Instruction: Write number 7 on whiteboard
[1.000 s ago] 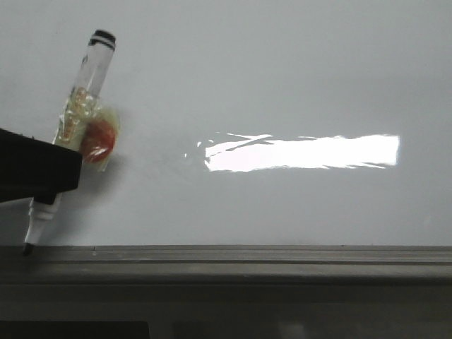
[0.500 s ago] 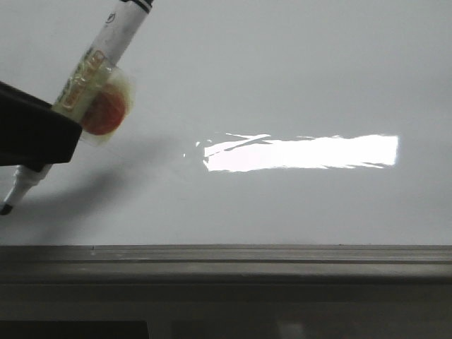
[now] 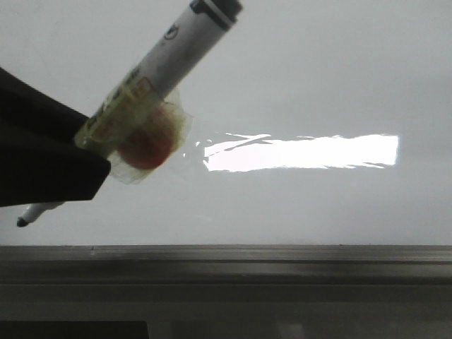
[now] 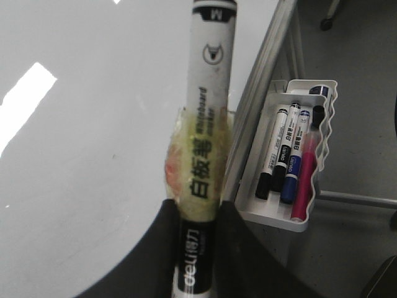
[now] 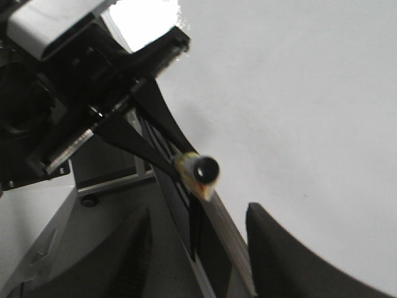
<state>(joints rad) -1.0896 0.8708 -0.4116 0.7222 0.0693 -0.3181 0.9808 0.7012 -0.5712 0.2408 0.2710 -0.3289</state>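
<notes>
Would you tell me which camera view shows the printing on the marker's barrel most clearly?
The left wrist view: the marker runs lengthwise with its label legible, gripped by the left gripper. The front view shows it slanted, print blurred. The right wrist view shows only its end.

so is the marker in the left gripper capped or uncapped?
Uncapped. In the front view the marker shows its bare dark tip below the left gripper, hanging above the whiteboard's ledge. No cap on it.

Marker [image 3: 152, 85] at the left before the whiteboard [image 3: 318, 70] — its tip just above the ledge [image 3: 282, 258].
</notes>
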